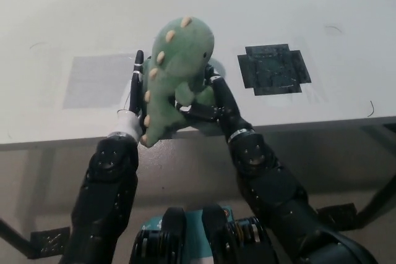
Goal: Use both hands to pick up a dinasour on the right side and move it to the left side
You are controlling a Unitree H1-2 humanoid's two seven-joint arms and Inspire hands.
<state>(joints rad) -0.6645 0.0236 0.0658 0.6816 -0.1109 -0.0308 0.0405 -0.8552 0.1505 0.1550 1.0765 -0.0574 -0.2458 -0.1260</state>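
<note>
So there's this big white table (204, 4), and everything else sits relative to the black square patch (274, 68) stuck on it. The green plush dinosaur (175, 72) is up off the tabletop, well to the left of that black patch, hanging over the near edge of the table. On the far side of the dinosaur from the black patch there's a pale grey square (96, 80), which looks like the drop spot to me.

Both hands are clamped on the toy: the left hand (135, 91) pressed flat against its spiky back, the right hand (210, 103) wrapped under its belly on the patch side.

My read: the pickup is done and the carry is mostly done. What's left is getting it fully over the grey square, setting it down and letting go.
</note>
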